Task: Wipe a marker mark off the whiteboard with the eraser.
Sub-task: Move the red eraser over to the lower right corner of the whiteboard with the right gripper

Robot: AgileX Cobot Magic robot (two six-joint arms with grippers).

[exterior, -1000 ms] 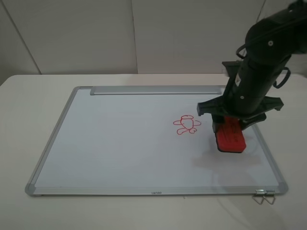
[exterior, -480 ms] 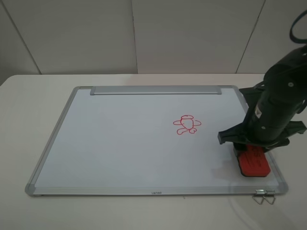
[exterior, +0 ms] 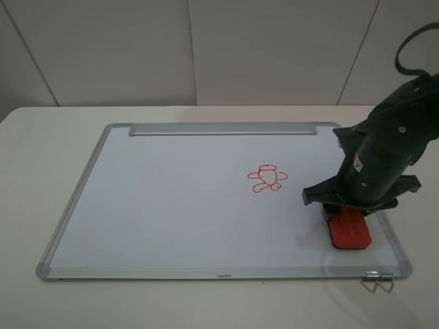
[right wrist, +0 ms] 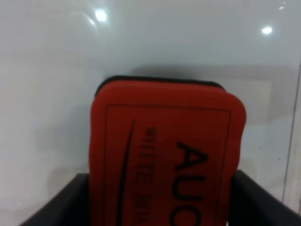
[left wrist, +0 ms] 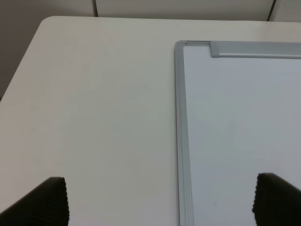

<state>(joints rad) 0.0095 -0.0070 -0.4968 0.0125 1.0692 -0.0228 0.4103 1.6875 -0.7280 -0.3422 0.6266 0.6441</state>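
Note:
The whiteboard (exterior: 171, 199) lies flat on the table, its tray strip (exterior: 223, 129) along the far edge. No angular red marker mark shows in any view. The red eraser (exterior: 350, 231) rests on the board near its near right corner, with my right gripper (exterior: 348, 211) shut on it from above. In the right wrist view the eraser (right wrist: 167, 155) fills the space between the dark fingers (right wrist: 61, 207), felt side on the board (right wrist: 141, 42). My left gripper (left wrist: 162, 197) is open over the table beside the board's left edge (left wrist: 181, 117).
A red rounded cartoon figure (exterior: 267, 179) is drawn right of the board's middle, left of and beyond the eraser. A metal binder clip (exterior: 378, 281) lies on the table at the board's near right corner. A white wall stands behind the table.
My right gripper has carried the eraser from just right of the cartoon figure toward the near right corner, then a little back to the left. The left arm stays out of the high view.

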